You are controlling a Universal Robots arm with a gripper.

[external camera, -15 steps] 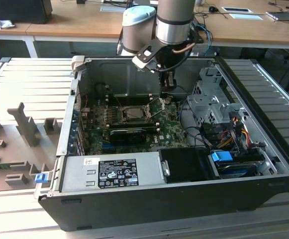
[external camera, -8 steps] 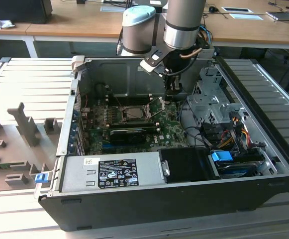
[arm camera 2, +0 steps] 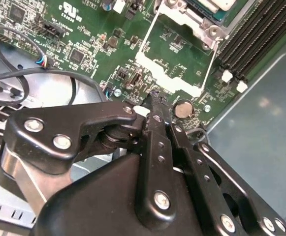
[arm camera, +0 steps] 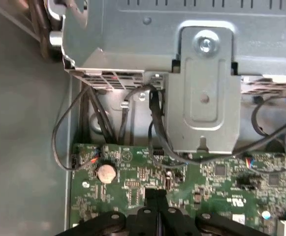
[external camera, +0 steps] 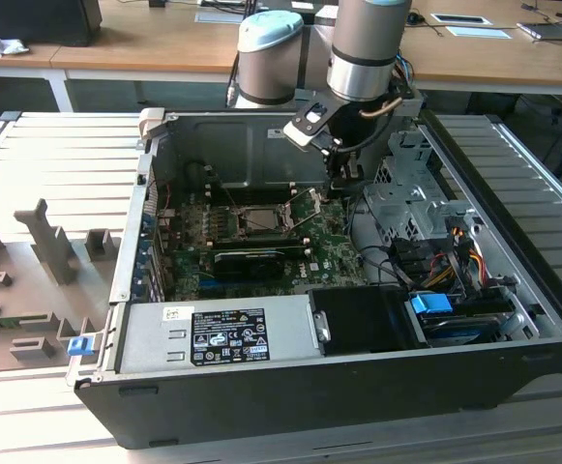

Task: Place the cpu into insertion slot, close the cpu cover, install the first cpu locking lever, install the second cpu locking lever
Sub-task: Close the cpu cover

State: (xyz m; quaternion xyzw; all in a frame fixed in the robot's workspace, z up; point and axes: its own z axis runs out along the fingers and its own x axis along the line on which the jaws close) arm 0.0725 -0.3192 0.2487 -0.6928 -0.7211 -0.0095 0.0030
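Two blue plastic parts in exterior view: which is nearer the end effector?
The blue tab inside the case, at the exterior view's right; the blue clip sits at the case's outer corner.

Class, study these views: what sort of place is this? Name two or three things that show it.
Probably a robotics lab or workshop: a robot arm reaches into an open computer case over its green motherboard, with wooden desks behind.

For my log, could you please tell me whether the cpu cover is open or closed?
Open: in the second wrist view the cpu cover is swung off the insertion slot, green board showing through its window.
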